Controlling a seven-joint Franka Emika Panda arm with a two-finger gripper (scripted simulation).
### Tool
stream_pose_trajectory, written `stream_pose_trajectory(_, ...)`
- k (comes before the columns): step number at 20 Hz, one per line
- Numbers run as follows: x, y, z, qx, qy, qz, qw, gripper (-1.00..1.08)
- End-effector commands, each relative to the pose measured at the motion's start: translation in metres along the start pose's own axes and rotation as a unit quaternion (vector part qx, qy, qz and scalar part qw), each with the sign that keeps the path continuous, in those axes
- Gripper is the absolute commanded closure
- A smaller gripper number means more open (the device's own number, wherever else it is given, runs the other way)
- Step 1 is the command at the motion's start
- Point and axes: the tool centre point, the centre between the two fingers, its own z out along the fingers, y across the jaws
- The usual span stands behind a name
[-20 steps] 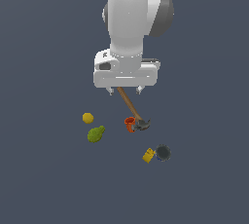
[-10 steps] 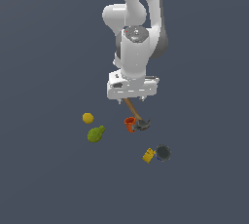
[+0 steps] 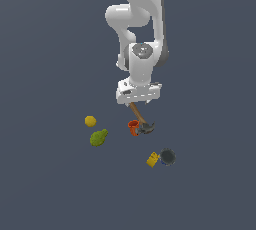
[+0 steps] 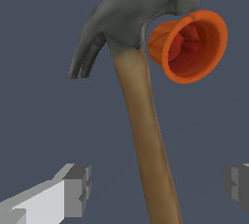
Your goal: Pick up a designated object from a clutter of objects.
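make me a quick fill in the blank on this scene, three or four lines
1. The hammer handle lies between the fingers of the ____ hand.
2. The orange cup lies on its side beside the hammer's ____.
3. The yellow ball sits nearest the ____ lump.

Missing words: open; head; green

Arm vertical, tool (image 4: 158, 189) fingers spread wide apart

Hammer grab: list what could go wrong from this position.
1. The orange-red cup lies on its side right against the hammer head; lifting could roll or drag it.
2. The gripper has its jaws open astride the wooden handle, far from the heavy head, so the hammer may tip once lifted.
3. The handle runs slightly oblique between the jaws, so closing may twist it.
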Motion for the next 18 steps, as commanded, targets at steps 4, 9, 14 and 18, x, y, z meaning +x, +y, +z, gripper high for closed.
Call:
stream_pose_trajectory(4, -0.016, -0.007, 0.017, 0.002, -0.002, -0.007, 1.0000, -0.92)
stream_pose_trajectory(9, -0.020, -0.009, 0.022, 0.002, -0.003, -0.009, 1.0000, -0.92)
stream_pose_trajectory(14, -0.020, -0.009, 0.025, 0.002, -0.003, -0.009, 1.0000, -0.92)
stream_pose_trajectory(18, -0.020, -0.009, 0.037, 0.002, -0.003, -0.009, 1.0000, -0.92)
